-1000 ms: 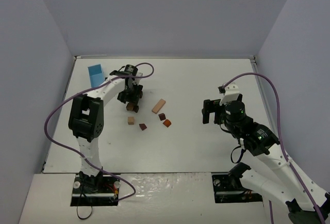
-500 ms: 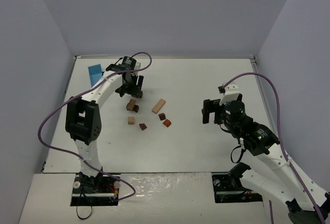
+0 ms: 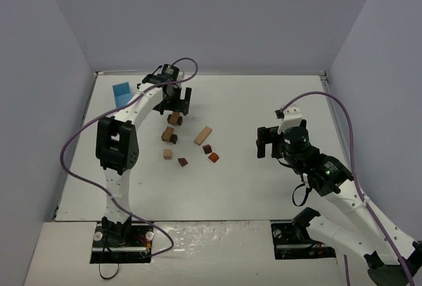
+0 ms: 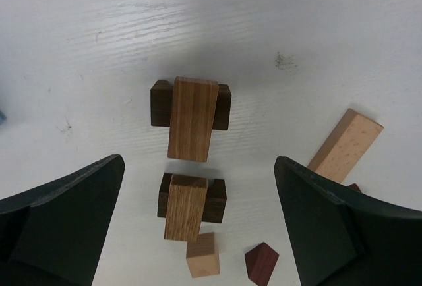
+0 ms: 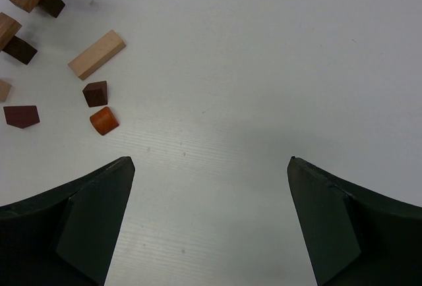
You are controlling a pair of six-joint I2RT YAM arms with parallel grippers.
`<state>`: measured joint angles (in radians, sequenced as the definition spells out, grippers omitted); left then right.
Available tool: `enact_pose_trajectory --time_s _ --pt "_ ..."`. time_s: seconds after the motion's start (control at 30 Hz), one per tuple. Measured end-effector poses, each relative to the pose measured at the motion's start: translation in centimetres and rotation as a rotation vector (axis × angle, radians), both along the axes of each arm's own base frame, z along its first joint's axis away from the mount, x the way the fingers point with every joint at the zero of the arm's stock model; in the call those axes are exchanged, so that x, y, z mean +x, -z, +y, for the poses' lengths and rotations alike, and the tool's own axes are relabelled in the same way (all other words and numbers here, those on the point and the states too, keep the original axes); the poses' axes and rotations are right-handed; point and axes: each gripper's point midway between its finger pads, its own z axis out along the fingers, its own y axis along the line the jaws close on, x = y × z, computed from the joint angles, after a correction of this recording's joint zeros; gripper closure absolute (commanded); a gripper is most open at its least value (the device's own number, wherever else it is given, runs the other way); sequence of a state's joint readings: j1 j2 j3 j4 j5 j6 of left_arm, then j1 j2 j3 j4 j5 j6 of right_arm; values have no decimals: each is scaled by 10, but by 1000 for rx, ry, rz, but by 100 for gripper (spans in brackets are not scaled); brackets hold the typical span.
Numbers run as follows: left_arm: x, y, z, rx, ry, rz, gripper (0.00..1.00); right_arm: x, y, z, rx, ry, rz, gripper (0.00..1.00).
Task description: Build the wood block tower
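Observation:
Two small stacks stand near the far left, each a brown bar across a dark brown block: the far stack point(image 3: 175, 119) point(image 4: 192, 118) and the near stack point(image 3: 169, 134) point(image 4: 186, 207). Beside them lie a tan cube point(image 3: 167, 154) point(image 4: 202, 254), a dark red piece point(image 3: 182, 162) point(image 4: 262, 263), a long tan bar point(image 3: 203, 135) point(image 4: 344, 144), a dark brown block point(image 3: 207, 148) point(image 5: 95, 93) and an orange piece point(image 3: 213, 157) point(image 5: 104, 120). My left gripper point(image 3: 175, 106) point(image 4: 199, 161) is open and empty, above the far stack. My right gripper point(image 3: 267, 142) point(image 5: 211, 161) is open and empty over bare table, right of the blocks.
A light blue box point(image 3: 121, 94) stands at the far left corner of the white table point(image 3: 250, 101). Grey walls close the table in on three sides. A purple cable loops off each arm.
My left gripper has drawn back from the blocks toward the far side and turned. The far brown-on-dark stack now shows below it. The right arm has barely moved.

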<state>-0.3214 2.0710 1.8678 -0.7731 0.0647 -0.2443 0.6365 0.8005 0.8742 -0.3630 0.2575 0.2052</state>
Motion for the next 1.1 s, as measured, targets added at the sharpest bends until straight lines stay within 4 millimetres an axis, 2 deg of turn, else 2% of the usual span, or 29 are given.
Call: enact_pose_trajectory --time_s 0.2,0.33,0.67,0.97,1.1 --pt "4 39 2 42 5 76 3 0 0 0 2 2 2 0" --pt "5 56 3 65 14 105 3 0 0 0 8 7 3 0" --pt "14 57 4 81 11 94 18 1 0 -1 20 29 3 0" --pt "14 63 4 82 12 104 21 1 0 -2 22 37 2 0" --pt "14 63 4 82 12 104 25 1 0 -2 24 39 3 0"
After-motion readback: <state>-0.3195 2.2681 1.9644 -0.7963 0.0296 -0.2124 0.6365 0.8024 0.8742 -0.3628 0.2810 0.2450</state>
